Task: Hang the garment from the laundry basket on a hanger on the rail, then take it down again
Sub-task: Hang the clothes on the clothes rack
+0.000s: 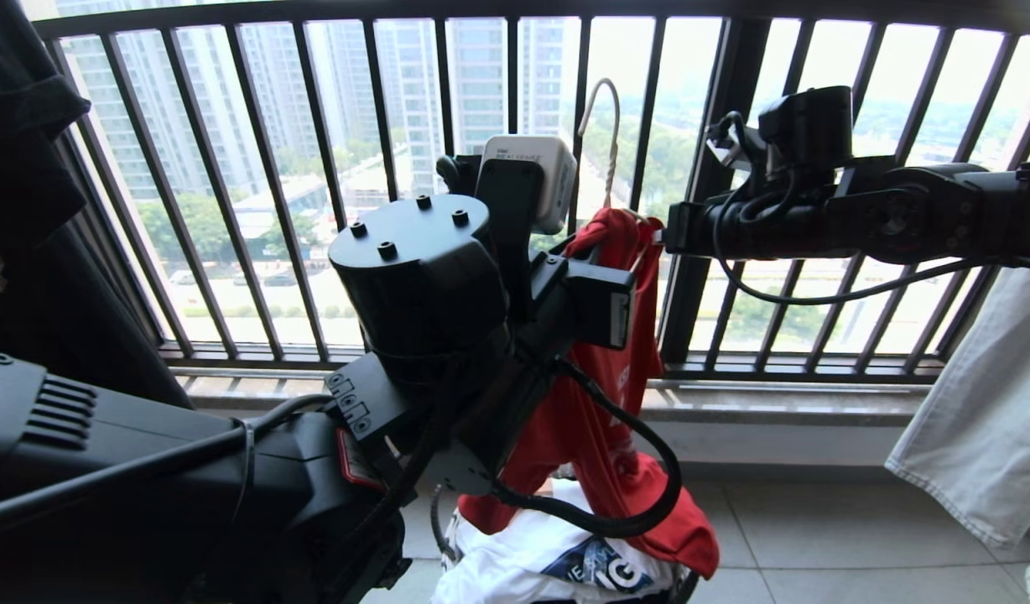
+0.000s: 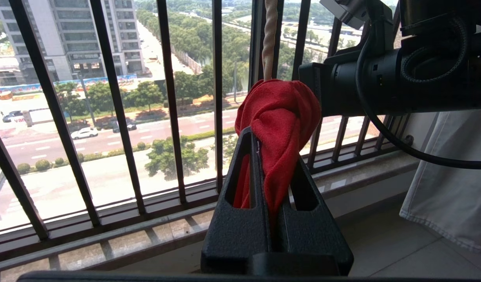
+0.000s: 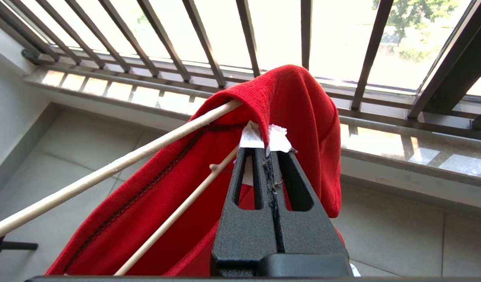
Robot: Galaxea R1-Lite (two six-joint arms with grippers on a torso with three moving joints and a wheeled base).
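The red garment point(image 1: 599, 419) hangs from the white hanger point(image 1: 606, 109), and its lower part trails down to the clothes heap at the bottom of the head view. My left gripper point(image 2: 272, 149) is shut on a bunch of the garment point(image 2: 279, 109) just below the hanger's twisted stem point(image 2: 269, 39). My right gripper point(image 3: 266, 150), reaching in from the right point(image 1: 659, 237), is shut on a fold of the garment's edge point(image 3: 295, 102) beside the hanger's arm point(image 3: 107, 170). Of the laundry basket only a bit of dark rim point(image 1: 685, 585) shows. The rail is out of view.
A white printed T-shirt point(image 1: 523, 562) lies under the red cloth. A black shirt point(image 1: 28, 210) hangs at the left and a pale cloth point(image 1: 985, 419) at the right. The dark barred window railing point(image 1: 314, 168) and its stone ledge point(image 1: 775, 403) stand close behind.
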